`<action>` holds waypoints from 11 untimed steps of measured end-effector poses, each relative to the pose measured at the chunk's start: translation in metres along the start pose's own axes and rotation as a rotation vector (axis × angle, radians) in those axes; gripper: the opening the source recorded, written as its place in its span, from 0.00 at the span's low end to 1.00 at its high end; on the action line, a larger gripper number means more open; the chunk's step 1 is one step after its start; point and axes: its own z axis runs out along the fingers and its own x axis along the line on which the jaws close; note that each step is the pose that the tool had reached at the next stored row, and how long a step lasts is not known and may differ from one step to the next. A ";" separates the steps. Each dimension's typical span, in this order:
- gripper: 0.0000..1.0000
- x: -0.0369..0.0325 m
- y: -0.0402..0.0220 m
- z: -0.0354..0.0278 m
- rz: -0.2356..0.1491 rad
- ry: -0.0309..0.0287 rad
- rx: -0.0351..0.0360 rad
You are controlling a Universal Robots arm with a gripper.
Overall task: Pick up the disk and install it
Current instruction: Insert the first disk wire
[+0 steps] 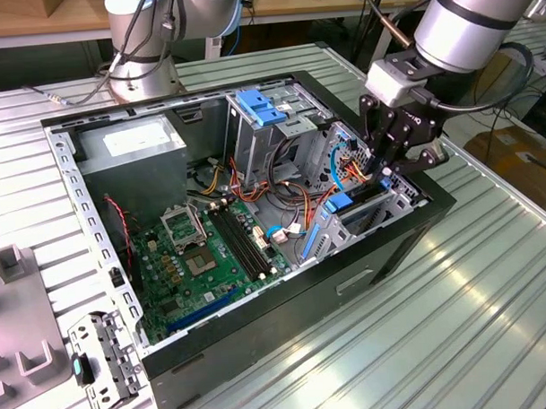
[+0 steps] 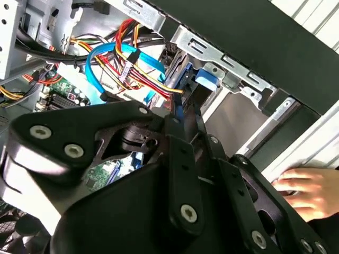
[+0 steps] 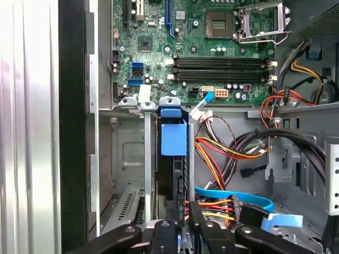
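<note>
Gripper (image 3: 183,233) fingers sit part open around the disk's edge in its bay; loose cables (image 3: 222,153) beside the disk could snag.

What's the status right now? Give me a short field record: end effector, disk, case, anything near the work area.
end effector: down at the drive bay on the exterior view's right of the open case
disk: stands on edge in the bay slot, blue frame end showing, between the end effector's fingers in the first wrist view
grip: fingers part open around the disk's edge
case: open computer case lying on the ribbed table, motherboard exposed
hazards: a person's hand rests by the case in the second wrist view; cables beside the bay
</note>
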 end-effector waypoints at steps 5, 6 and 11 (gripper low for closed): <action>0.11 0.0000 0.0000 -0.0002 0.000 0.0003 0.0001; 0.11 0.0000 0.0000 -0.0002 0.000 0.0003 0.0001; 0.11 0.0000 0.0000 -0.0001 0.000 0.0002 0.0002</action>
